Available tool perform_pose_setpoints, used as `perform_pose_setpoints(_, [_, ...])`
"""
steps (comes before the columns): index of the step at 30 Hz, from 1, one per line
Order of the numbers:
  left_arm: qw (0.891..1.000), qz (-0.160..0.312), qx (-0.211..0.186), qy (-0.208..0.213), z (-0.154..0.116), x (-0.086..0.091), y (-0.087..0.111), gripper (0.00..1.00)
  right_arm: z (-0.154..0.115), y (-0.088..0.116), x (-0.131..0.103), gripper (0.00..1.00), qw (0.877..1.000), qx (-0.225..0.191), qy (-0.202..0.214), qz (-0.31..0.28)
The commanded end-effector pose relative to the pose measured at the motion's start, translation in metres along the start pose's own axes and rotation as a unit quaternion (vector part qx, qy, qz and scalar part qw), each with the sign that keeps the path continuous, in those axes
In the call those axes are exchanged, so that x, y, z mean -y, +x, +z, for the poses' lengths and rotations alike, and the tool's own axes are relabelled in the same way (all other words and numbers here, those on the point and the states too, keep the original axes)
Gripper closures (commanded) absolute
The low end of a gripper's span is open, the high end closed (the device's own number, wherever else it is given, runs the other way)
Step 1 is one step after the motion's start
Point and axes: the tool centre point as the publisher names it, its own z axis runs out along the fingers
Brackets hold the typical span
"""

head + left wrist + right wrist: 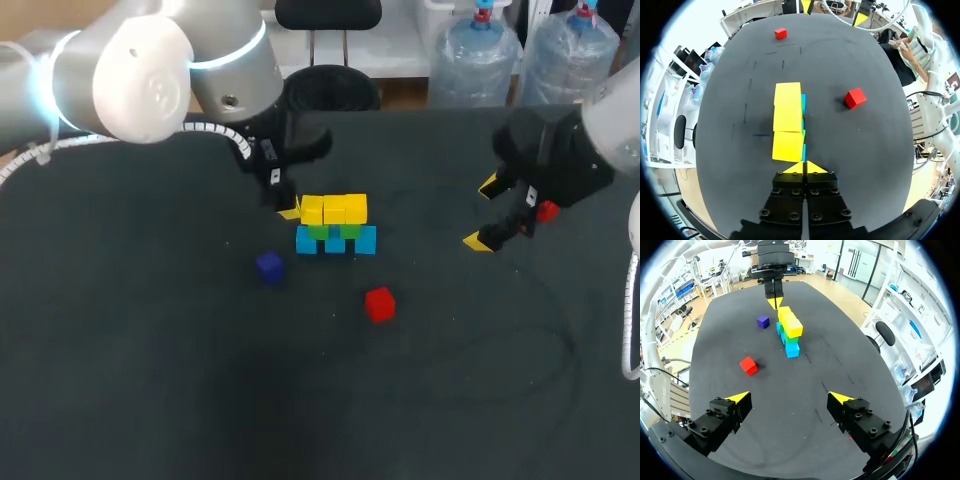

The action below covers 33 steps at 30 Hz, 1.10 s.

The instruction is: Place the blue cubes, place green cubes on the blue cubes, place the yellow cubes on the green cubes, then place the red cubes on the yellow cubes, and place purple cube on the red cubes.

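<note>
A three-layer stack stands mid-table: blue cubes (365,241) at the bottom, green cubes (349,231) on them, a row of yellow cubes (333,209) on top. My left gripper (288,212) is shut and empty, its tips right at the left end of the yellow row (787,121). One red cube (379,304) lies in front of the stack. A second red cube (547,211) lies beside my right gripper (484,214), which hangs open and empty at the right. The purple cube (269,266) sits to the front left of the stack.
From the right wrist, the stack (790,330), purple cube (763,321) and red cube (748,365) lie well ahead of the open right gripper (789,398), with my left gripper (774,300) behind the stack. Dark bare table (200,380) fills the front.
</note>
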Motion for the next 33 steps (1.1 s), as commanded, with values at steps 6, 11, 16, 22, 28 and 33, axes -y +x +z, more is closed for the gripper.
perform_pose_setpoints(6, [1.0, -0.012, 0.0, -0.007, -0.008, -0.002, 0.009, 1.0, 0.001, 0.0, 0.001, 0.0, 1.0, 0.001, -0.001, 0.0])
perform_pose_setpoints(11, [1.0, -0.022, 0.005, -0.017, -0.018, 0.005, 0.018, 1.0, 0.001, 0.0, 0.001, 0.0, 1.0, 0.001, -0.001, 0.0])
perform_pose_setpoints(16, [0.999, -0.035, 0.007, -0.028, -0.026, 0.013, 0.027, 1.0, 0.001, 0.0, 0.001, 0.0, 1.0, 0.001, -0.001, 0.0])
perform_pose_setpoints(22, [0.997, -0.061, 0.017, -0.041, -0.036, 0.024, 0.038, 0.95, 0.001, 0.0, 0.001, 0.0, 1.0, 0.001, -0.001, 0.0])
perform_pose_setpoints(28, [0.994, -0.092, 0.028, -0.056, -0.048, 0.035, 0.052, 0.64, 0.001, 0.0, 0.001, 0.0, 1.0, 0.001, -0.001, 0.0])
perform_pose_setpoints(33, [0.99, -0.111, 0.054, -0.074, -0.062, 0.047, 0.061, 0.0, 0.001, 0.0, 0.001, 0.0, 1.0, 0.001, -0.001, 0.0])
